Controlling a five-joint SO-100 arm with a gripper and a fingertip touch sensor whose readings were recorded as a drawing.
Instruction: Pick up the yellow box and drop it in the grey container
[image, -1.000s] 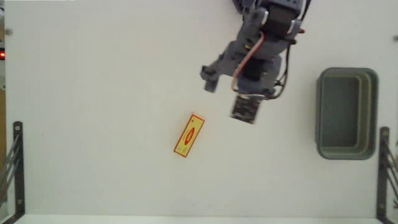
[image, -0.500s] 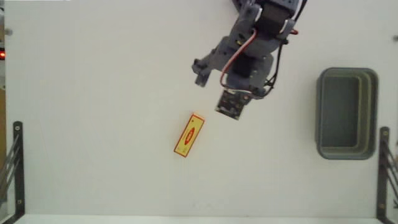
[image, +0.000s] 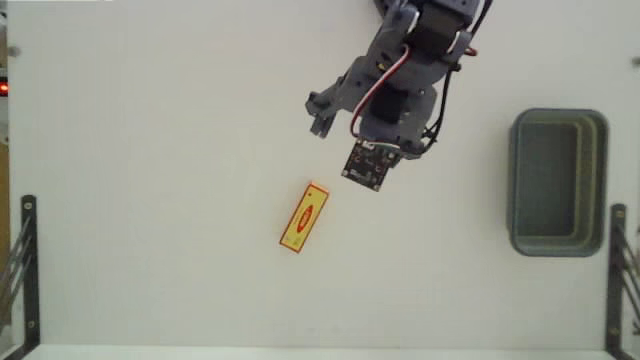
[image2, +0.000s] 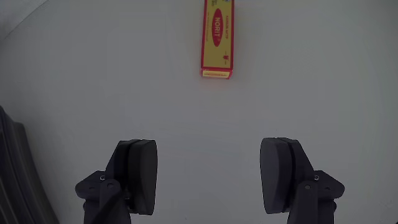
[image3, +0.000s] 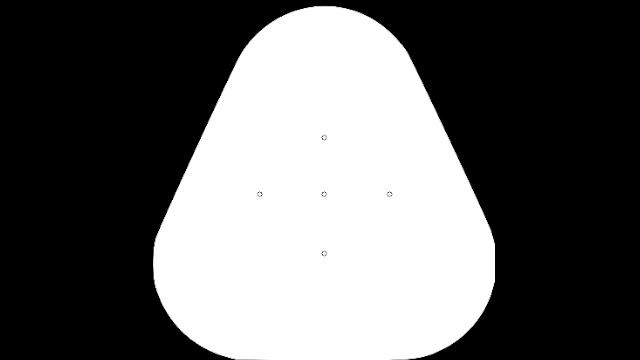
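Note:
The yellow box (image: 303, 217), flat with red edging and a red oval mark, lies slanted on the white table in the fixed view. My gripper (image: 338, 145) hangs above and to the right of it, apart from it, with the jaws spread wide. In the wrist view the box (image2: 216, 38) lies lengthwise at the top centre, well ahead of my open gripper (image2: 210, 171), and nothing is between the two dark fingers (image2: 138, 174). The grey container (image: 557, 182) stands at the right side of the table, holding nothing.
Black metal brackets (image: 24, 265) stand at the lower left and lower right table edges, the right one (image: 618, 270) just below the container. The arm's base enters from the top edge of the fixed view.
My gripper has swung left and slightly up over the last second, coming nearer to in line with the box; the last half second shows only a small shift. Box and container have not moved.

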